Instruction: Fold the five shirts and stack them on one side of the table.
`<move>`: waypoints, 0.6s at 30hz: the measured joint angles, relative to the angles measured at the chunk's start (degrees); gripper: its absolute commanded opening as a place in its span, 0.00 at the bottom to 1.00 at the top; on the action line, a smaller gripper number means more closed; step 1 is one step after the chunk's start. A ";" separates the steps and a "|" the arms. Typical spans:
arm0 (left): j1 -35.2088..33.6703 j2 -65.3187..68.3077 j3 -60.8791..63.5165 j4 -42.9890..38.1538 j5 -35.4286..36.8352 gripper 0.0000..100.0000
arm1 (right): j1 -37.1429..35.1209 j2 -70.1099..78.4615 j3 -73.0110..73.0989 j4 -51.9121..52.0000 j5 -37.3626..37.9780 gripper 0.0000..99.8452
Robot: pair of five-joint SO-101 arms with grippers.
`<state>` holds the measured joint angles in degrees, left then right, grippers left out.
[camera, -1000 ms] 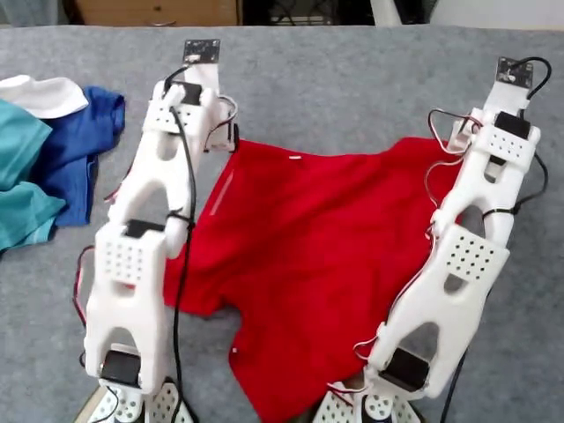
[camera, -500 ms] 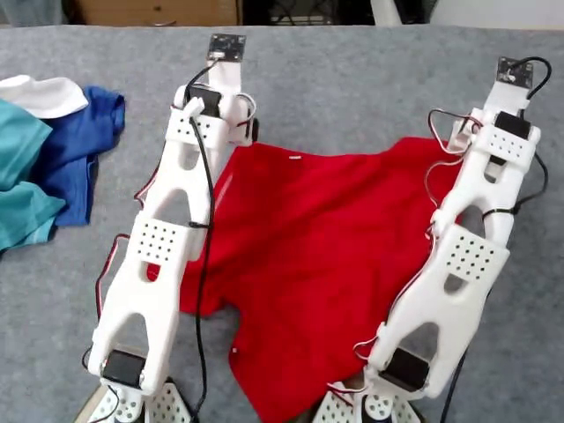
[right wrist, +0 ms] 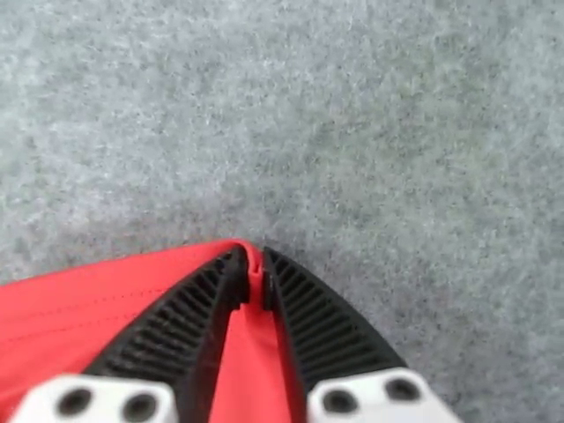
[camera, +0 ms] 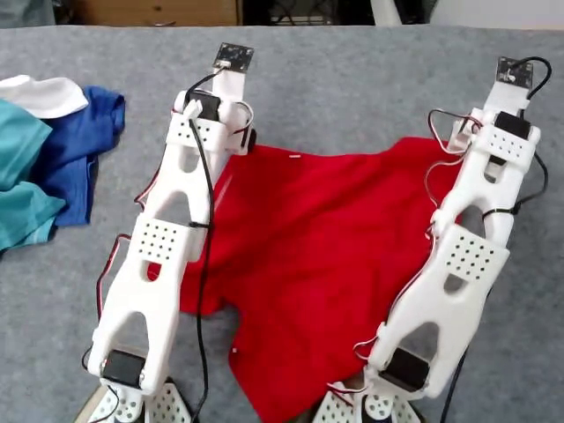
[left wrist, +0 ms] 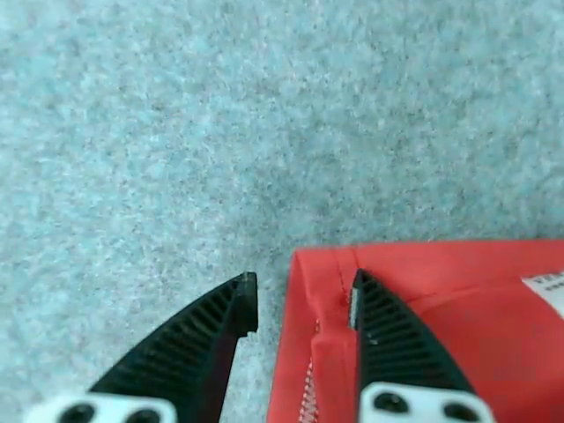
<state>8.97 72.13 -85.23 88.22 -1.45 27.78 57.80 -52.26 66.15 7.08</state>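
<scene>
At the left edge of the counter (camera: pixel 352 79) a teal shirt (camera: pixel 22 176), a white shirt (camera: pixel 44 92) and a blue shirt (camera: pixel 84 150) lie bunched together. The left tool (left wrist: pixel 304 295) stands open at the far left corner of the red shirt (camera: pixel 317 256), one jaw over the red cloth and the other over bare counter, gripping nothing. The red shirt lies spread in the middle, between both arms. The right tool (right wrist: pixel 253 264) is pinched closed on the shirt's far right corner.
</scene>
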 measured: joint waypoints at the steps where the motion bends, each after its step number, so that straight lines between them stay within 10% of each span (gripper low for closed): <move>1: 0.00 0.00 -0.26 0.70 0.00 0.19 | 0.00 0.00 0.00 0.00 0.00 0.01; 18: 0.44 -2.02 -0.70 3.87 -2.64 0.19 | 0.00 0.00 0.00 0.00 0.00 0.01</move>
<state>9.41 70.11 -85.93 92.09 -4.09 27.78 57.80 -52.26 66.15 7.08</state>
